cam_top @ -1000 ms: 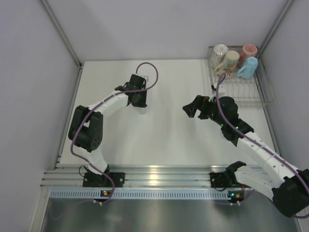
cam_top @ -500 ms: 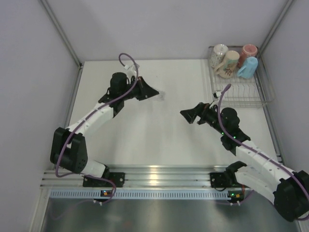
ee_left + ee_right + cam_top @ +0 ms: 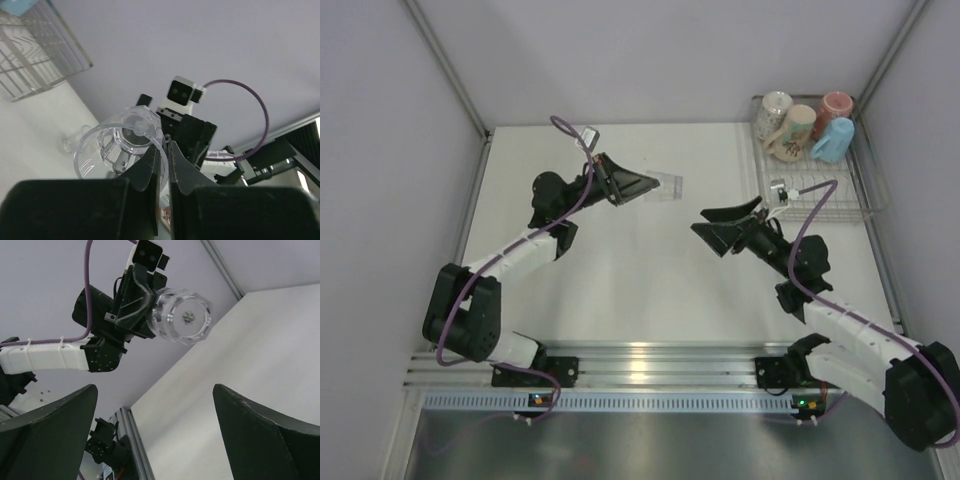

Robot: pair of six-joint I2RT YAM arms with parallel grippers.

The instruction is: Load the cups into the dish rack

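Raised above the table (image 3: pixel 650 290): clear glass cup (image 3: pixel 670 187), turned on its side, its wall pinched at the rim by the closed left claw (image 3: pixel 658 187), base toward the right arm. Facing it and well apart: right claw (image 3: pixel 716 228), jaws spread wide and holding nothing. At the table's far right corner: dish rack (image 3: pixel 820 195), with white patterned mug (image 3: pixel 773 108), cream mug (image 3: pixel 798 125), pinkish-red mug (image 3: pixel 836 104) and light blue mug (image 3: pixel 835 140) clustered at its far end.
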